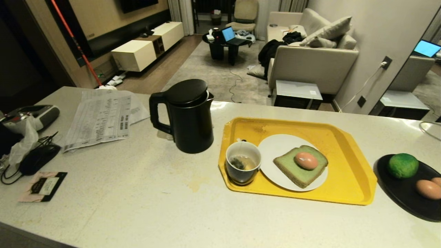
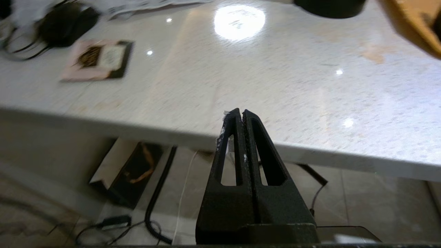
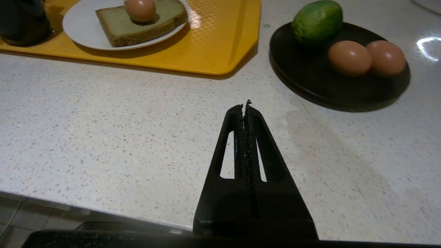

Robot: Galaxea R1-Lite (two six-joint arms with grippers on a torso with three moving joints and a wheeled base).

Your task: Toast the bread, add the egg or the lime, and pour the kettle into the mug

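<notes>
The bread [image 1: 300, 166] lies flat on a white plate [image 1: 275, 148] on the yellow tray [image 1: 348, 172], and the egg [image 1: 306, 160] with the small white mark sits on top of the slice. The mug [image 1: 243, 166] stands on the same tray, touching the plate's left edge; it holds pale liquid and a tea bag. The kettle [image 1: 187, 115] stands upright on the counter [image 1: 137, 193] just left of the tray, lid on, handle turned to the left.

To the right of the tray a black plate [image 1: 403, 196] carries the lime [image 1: 402, 165] and two plain brown eggs [image 3: 349, 58] that touch each other; the lime lies just beside them.

Neither arm shows in the head view. The right gripper [image 3: 246, 106] hangs over the counter's near edge, well short of the tray and black plate, fingers pressed together with nothing between them. The left gripper [image 2: 240, 113] hangs at the counter's front edge, fingers likewise together and empty.

At the counter's left end lie printed papers [image 1: 100, 120], a small pink-and-black card [image 1: 43, 186] and a tangle of black cable [image 1: 34, 158].
</notes>
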